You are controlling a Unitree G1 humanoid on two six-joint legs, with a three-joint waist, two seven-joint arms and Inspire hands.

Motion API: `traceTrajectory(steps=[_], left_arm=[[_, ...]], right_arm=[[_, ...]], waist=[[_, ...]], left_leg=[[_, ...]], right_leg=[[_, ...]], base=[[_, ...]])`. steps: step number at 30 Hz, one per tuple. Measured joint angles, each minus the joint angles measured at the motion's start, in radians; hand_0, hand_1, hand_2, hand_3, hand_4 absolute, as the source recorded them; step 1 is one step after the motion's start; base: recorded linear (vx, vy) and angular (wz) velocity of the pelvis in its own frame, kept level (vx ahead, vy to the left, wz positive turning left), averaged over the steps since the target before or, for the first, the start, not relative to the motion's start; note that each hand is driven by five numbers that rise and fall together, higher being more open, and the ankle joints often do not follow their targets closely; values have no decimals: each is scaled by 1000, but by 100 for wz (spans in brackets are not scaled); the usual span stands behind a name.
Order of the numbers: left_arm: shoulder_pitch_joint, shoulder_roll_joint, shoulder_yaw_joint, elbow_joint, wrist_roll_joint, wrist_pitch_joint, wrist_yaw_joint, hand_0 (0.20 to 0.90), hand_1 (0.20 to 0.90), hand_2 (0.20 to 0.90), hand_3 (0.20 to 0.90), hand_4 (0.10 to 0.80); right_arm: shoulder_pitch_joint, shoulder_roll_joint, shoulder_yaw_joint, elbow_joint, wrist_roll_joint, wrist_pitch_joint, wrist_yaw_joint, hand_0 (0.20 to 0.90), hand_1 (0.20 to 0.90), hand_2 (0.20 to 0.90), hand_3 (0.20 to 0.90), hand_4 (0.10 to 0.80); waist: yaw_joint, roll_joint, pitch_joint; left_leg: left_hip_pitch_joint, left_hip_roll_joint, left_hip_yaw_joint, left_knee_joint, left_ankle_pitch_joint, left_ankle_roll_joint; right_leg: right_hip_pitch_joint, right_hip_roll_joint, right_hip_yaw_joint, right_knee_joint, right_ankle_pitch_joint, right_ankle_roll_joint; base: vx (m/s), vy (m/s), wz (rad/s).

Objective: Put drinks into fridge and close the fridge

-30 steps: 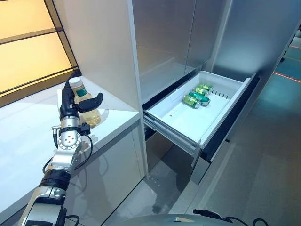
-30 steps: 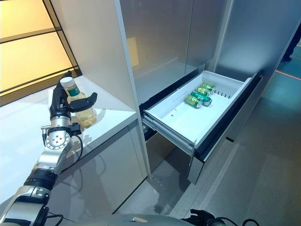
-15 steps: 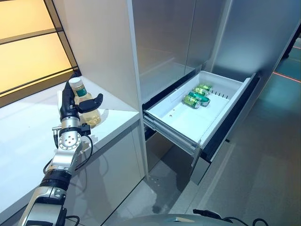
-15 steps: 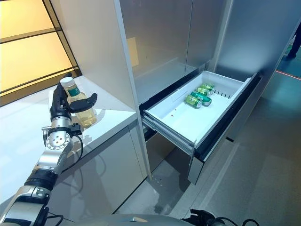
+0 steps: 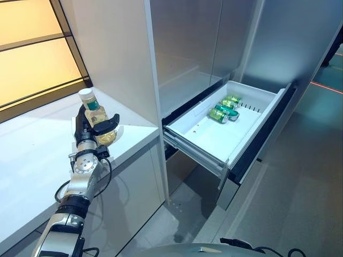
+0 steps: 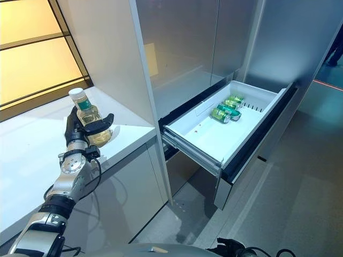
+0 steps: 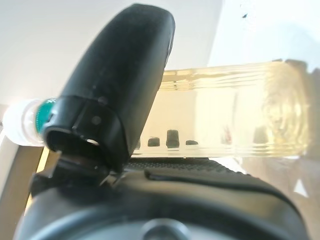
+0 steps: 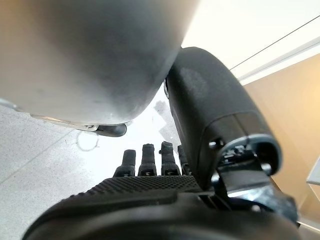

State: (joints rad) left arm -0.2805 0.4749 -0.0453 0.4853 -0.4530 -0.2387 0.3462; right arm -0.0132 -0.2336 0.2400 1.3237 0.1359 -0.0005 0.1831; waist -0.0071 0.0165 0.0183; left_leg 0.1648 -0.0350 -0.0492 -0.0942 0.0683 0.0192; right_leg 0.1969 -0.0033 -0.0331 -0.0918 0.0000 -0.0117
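Observation:
A clear bottle of yellow drink [image 5: 99, 124] with a white cap and green neck band stands upright on the white counter [image 5: 32, 155] at the left. My left hand [image 5: 84, 133] is open around it, fingers behind and thumb curled across its front. In the left wrist view the thumb [image 7: 120, 85] lies over the bottle [image 7: 225, 120], and fingertips show through the liquid. The fridge's white drawer [image 5: 257, 131] is pulled out at the right, with green cans [image 5: 225, 108] lying at its far end. My right hand [image 8: 150, 195] hangs with relaxed fingers, holding nothing.
A tall grey cabinet wall [image 5: 118, 59] rises right beside the bottle, between the counter and the fridge. The open drawer juts out over the grey floor [image 5: 300, 203]. A yellow-lit window [image 5: 32, 48] lies behind the counter.
My left hand has moved down a little and its thumb is still across the bottle's front. The bottle has stayed in place on the counter.

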Motion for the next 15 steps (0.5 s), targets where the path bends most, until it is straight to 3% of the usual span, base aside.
traceTrajectory(steps=[2,3,4,5,7,8,9,10,15], left_arm=[[0,0,0,0,-2,0,-1,900,900,900,900,800],[0,0,0,0,-4,0,-1,844,844,844,834,734],[0,0,0,0,-12,-1,-3,531,531,531,469,369],[0,0,0,0,-24,-3,-6,486,486,486,417,317],[0,-5,0,0,-38,-12,-7,578,578,578,524,424],[0,-6,0,0,-44,-16,-7,578,578,578,524,424],[1,-12,0,0,-51,-26,-5,761,761,761,738,638],[1,-18,0,0,-51,-31,-1,900,900,900,900,800],[6,-31,0,-1,-46,-54,21,900,900,900,900,800]], right_arm=[[-3,1,0,6,0,-2,0,900,900,900,900,800],[-5,1,0,7,0,-2,0,900,900,900,900,800],[-4,1,0,7,0,-2,0,900,900,900,900,800],[-5,1,0,7,0,-2,0,900,900,900,900,800],[-7,1,0,9,0,-3,0,900,900,900,900,800],[-6,1,0,9,0,-4,0,900,900,900,900,800],[-7,2,0,12,0,-6,0,900,900,900,900,800],[-6,2,0,12,0,-8,0,900,900,900,900,800],[-6,2,0,15,0,-17,0,900,900,900,900,800]], waist=[[0,0,0],[0,0,0],[0,0,0],[0,0,0],[0,0,0],[0,0,0],[0,0,0],[0,0,0],[0,-1,1]], left_leg=[[0,0,0,0,0,0],[0,0,0,0,0,0],[0,0,0,0,0,0],[0,0,0,0,0,0],[0,0,0,0,0,0],[0,0,0,0,0,0],[0,0,0,0,0,0],[0,0,0,0,0,0],[0,0,0,0,0,0]], right_leg=[[0,0,0,0,0,0],[0,0,0,0,0,0],[0,0,0,0,0,0],[0,0,0,0,0,0],[0,0,0,0,0,0],[0,0,0,0,0,0],[0,0,0,0,0,0],[0,0,0,0,0,0],[0,0,-1,-1,0,0]], base=[[0,0,0],[0,0,0],[0,0,0],[0,0,0],[0,0,0],[0,0,0],[0,0,0],[0,0,0],[0,0,0]])
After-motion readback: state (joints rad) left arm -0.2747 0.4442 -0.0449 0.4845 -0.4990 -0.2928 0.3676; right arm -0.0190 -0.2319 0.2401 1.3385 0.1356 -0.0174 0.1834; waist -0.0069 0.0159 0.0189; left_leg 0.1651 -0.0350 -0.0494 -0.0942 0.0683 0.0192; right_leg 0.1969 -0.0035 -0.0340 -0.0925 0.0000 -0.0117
